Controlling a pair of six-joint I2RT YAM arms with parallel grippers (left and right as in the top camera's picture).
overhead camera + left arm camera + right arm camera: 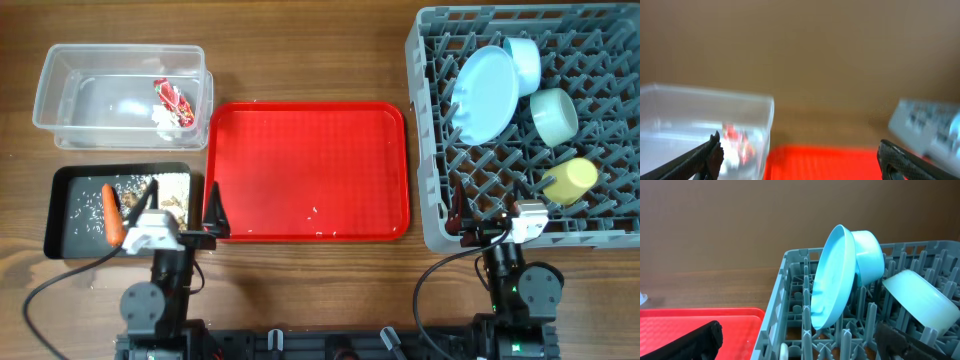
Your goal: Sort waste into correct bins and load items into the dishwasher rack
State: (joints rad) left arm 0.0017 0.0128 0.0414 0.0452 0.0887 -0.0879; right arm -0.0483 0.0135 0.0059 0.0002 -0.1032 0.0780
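Observation:
The grey dishwasher rack [425,60] at the right holds a light blue plate [487,93] on edge, a small light blue bowl [524,60], a mint green bowl [553,116] and a yellow cup [571,181]. A white spoon tip [783,351] shows by the rack's near wall. The clear tub [60,75] holds a red wrapper [172,96] and white tissue [163,119]. The black tray [70,175] holds a carrot [112,213], rice and brown scraps [175,200]. My left gripper [185,212] is open and empty beside the black tray. My right gripper [488,215] is open and empty over the rack's near edge.
A large red serving tray [300,160] lies between the bins and the rack, with a few white crumbs on it. It also shows in the left wrist view [825,160] and the right wrist view [700,317]. The table is brown wood.

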